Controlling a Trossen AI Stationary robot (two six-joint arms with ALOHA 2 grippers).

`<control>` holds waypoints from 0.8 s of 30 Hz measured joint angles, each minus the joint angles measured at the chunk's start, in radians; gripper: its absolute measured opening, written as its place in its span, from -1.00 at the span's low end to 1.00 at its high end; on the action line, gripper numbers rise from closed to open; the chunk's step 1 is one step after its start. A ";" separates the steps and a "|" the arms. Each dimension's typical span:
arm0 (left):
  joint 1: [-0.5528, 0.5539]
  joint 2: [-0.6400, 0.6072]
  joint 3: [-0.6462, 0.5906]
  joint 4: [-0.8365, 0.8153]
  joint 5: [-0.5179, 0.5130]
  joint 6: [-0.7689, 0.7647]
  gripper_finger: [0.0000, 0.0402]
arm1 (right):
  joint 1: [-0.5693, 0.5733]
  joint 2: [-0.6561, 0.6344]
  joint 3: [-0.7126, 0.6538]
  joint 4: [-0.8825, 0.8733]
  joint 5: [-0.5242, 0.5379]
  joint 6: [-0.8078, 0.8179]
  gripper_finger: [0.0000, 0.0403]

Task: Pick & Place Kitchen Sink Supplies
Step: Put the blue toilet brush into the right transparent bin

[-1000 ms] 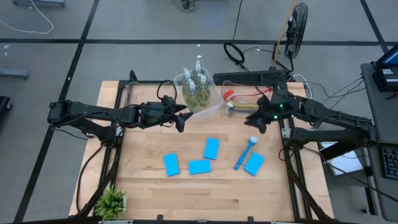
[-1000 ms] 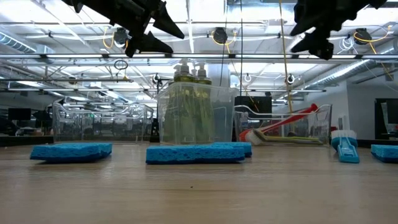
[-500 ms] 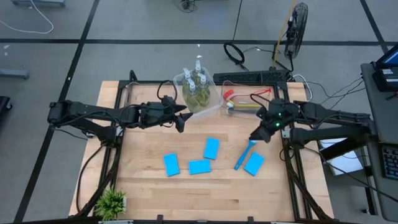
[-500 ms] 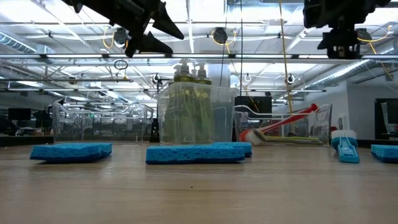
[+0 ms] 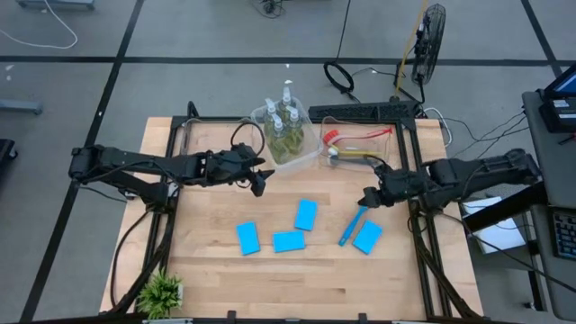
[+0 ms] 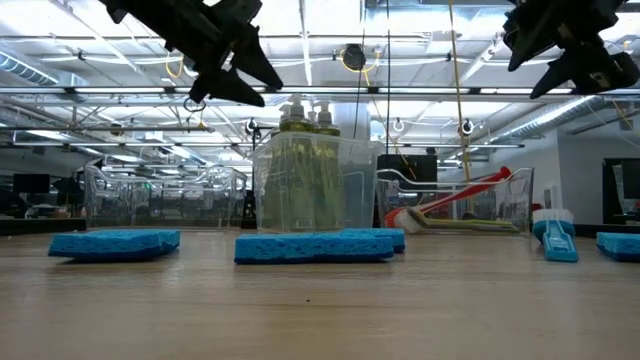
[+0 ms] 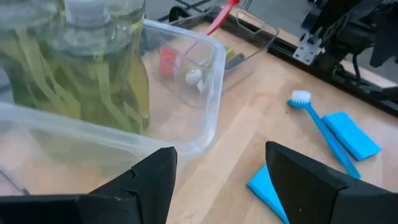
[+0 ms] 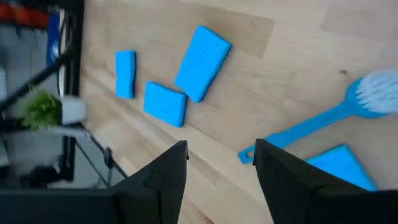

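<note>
Left gripper: my left gripper (image 5: 259,177) hangs above the table in the centre-left of the high view, just below the tub of bottles; the fingers (image 7: 143,180) stand apart and hold nothing
Right gripper: my right gripper (image 5: 367,198) is in the right of the high view, above the white head of the blue brush; its fingers (image 8: 168,171) are parted and empty
Pump bottles: four clear pump bottles (image 5: 283,121) with yellow-green liquid stand upright together inside a clear tub (image 5: 301,157), in the upper centre of the high view
Blue brush: the blue brush (image 5: 353,223) lies flat on the wooden table (image 5: 207,261), lower right of centre, with the bristle head toward the upper right
Sponges: three light-blue sponges (image 5: 288,240) lie near each other in the lower centre; a fourth sponge (image 5: 367,237) lies just beside the blue brush handle, on its right
Other brushes: a red brush (image 5: 355,137) and a yellow-green one (image 5: 355,155) lie in a second clear tub (image 5: 324,126), to the right of the bottles
Plant: a small green plant (image 5: 162,292) stands at the lower left corner of the table
</note>
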 joint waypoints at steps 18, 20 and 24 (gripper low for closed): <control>0.001 -0.212 -0.016 -0.041 0.025 0.198 0.25 | 0.208 0.229 0.000 -0.106 0.263 0.523 -0.13; 0.001 -0.254 -0.051 -0.011 0.026 0.197 0.25 | 0.208 0.265 0.000 -0.107 0.256 0.552 -0.12; 0.000 -0.340 -0.130 0.015 0.033 0.185 0.25 | 0.208 0.337 0.000 -0.107 0.205 0.609 -0.12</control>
